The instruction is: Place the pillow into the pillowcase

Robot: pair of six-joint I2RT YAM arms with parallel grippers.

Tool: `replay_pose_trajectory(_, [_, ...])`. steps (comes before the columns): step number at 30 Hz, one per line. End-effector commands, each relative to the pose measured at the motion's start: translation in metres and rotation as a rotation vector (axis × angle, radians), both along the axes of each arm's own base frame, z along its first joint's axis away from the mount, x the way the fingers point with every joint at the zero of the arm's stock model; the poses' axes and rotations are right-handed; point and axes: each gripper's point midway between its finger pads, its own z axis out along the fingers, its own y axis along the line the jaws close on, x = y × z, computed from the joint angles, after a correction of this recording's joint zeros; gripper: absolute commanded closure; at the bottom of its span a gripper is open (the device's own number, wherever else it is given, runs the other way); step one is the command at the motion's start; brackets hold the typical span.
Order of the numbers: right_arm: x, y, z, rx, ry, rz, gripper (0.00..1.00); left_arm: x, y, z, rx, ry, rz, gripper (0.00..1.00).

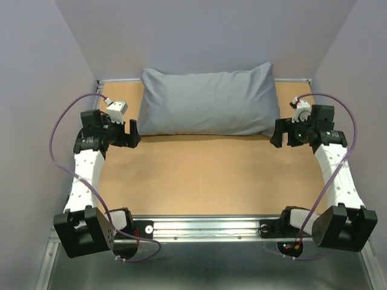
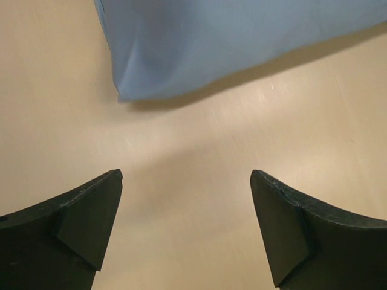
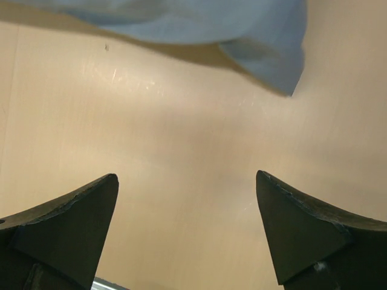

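pillowcase: cut off by top edge in both my wrist views | pillow: unseen, only the plump pillowcase shows | my left end effector, right end effector: finger bases cropped at bottom edge

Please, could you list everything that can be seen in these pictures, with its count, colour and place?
pillowcase: one, blue-grey, plump and filled, at the far end of the table
pillow: no off-white fabric shows; probably inside the pillowcase
table: one, light brown, under everything
metal rail: one, silver, along the near edge
cables: two, purple, one looping beside each arm
left arm: one, white and black, left side
right arm: one, white and black, right side
left gripper: one, black, fingers open, near a pillowcase corner, not touching
right gripper: one, black, fingers open, near the opposite corner, not touching
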Motion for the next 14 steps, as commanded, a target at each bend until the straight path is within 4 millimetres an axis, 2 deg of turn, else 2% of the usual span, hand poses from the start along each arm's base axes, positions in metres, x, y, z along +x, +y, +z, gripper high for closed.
replay_pose_trajectory(1, [-0.033,0.010,-0.004,0.013,0.008,0.040,0.00,-0.021,0.000,0.009,0.054,-0.070,-0.009,0.01])
replay_pose_trajectory(5, [-0.034,0.007,-0.009,0.000,0.040,0.033,0.00,-0.025,0.002,0.011,0.084,-0.095,-0.028,0.01])
replay_pose_trajectory(7, [-0.034,0.006,-0.012,0.002,0.055,0.029,0.00,-0.022,0.005,0.005,0.090,-0.069,-0.011,0.01])
replay_pose_trajectory(11, [-0.035,0.006,-0.008,-0.006,0.035,0.027,0.00,-0.020,0.009,0.001,0.098,-0.054,0.020,0.01])
replay_pose_trajectory(14, [-0.035,0.005,-0.006,-0.011,0.027,0.022,0.00,-0.019,0.013,0.009,0.114,-0.091,0.040,0.01])
